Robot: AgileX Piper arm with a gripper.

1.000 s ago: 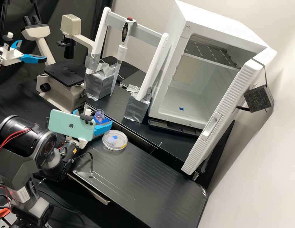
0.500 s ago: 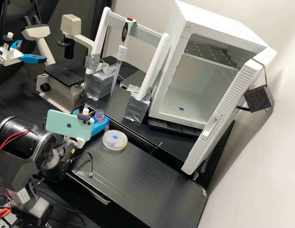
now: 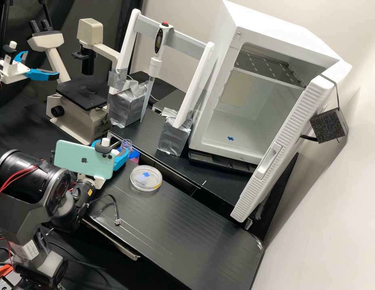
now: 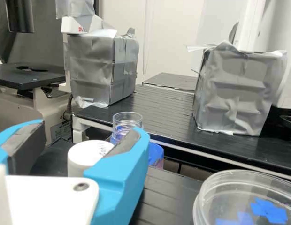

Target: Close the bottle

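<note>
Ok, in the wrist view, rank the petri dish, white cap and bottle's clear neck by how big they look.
Largest to smallest:
petri dish, cut off by the frame
white cap, partly behind a finger
bottle's clear neck

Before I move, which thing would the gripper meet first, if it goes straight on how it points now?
Probably the white round cap, which the wrist view shows in the gap of the gripper, though its depth there is unclear. The clear bottle seems farther on, slightly off that line.
</note>
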